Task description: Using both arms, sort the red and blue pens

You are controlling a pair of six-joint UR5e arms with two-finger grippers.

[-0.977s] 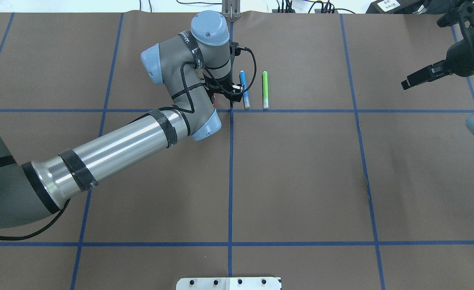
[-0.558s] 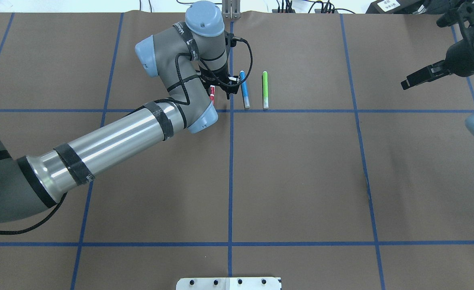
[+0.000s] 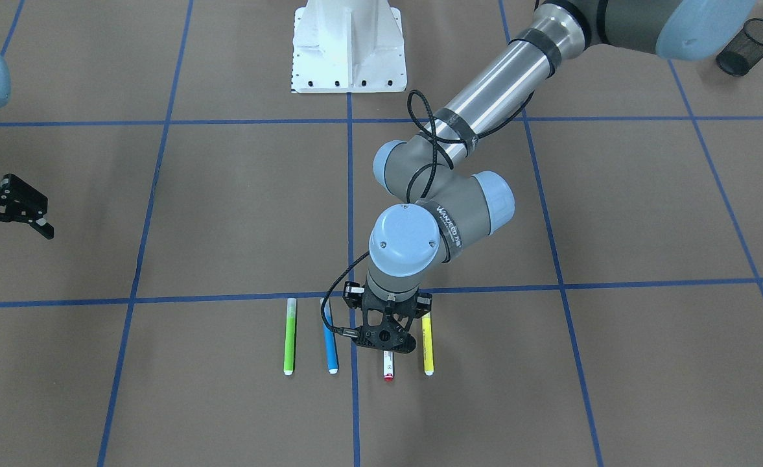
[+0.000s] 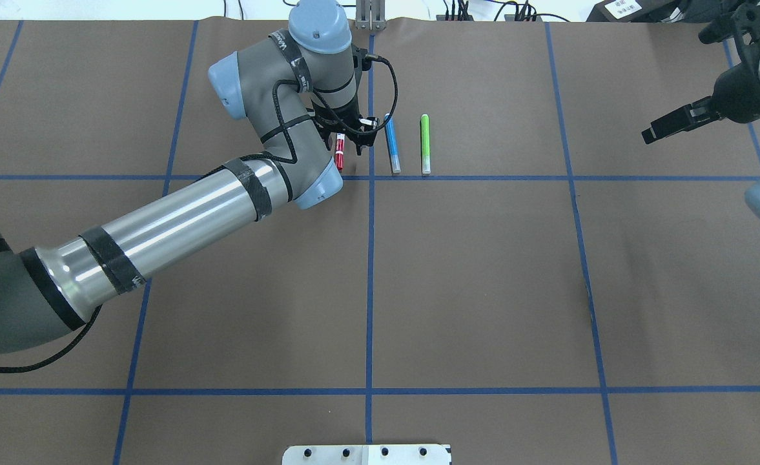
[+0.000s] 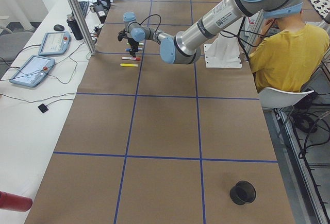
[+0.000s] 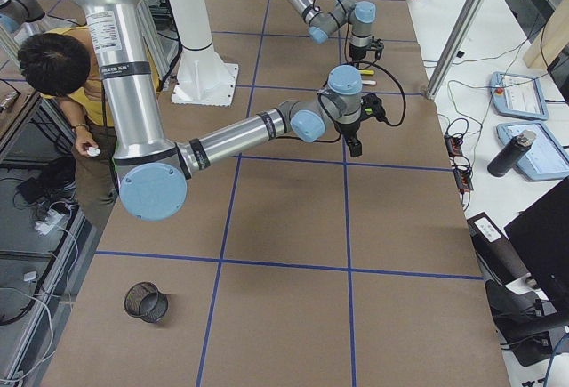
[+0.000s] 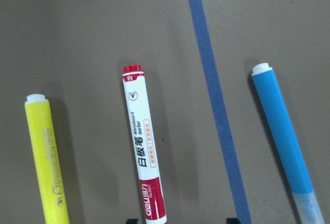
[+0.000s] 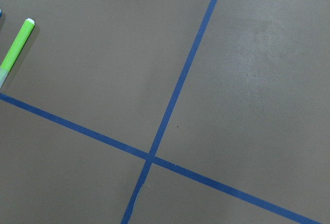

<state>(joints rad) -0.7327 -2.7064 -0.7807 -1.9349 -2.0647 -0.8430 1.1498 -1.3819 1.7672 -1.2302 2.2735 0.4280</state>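
The red pen (image 7: 143, 149), white-barrelled with a red cap, lies flat between a yellow marker (image 7: 45, 157) and the blue pen (image 7: 285, 141). It also shows as the red pen (image 4: 339, 155) and red pen (image 3: 388, 368). My left gripper (image 7: 181, 221) hovers open above it, pointing down, with the red cap just inside its left fingertip (image 7: 132, 220). In the overhead view the left gripper (image 4: 351, 143) sits just left of the blue pen (image 4: 391, 145). My right gripper (image 3: 13, 245) stands open and holds nothing, far off at the table's side, as does the right gripper (image 4: 652, 135).
A green marker (image 4: 425, 143) lies right of the blue pen. Blue tape lines grid the brown table. Black mesh cups (image 3: 749, 39) (image 6: 147, 302) stand near the robot's side corners. The white base (image 3: 349, 45) is at the middle. A person in yellow (image 5: 289, 49) sits beside the table.
My left arm has swung left, away from the blue pen, uncovering the red pen in the overhead view. The right arm has stayed put.
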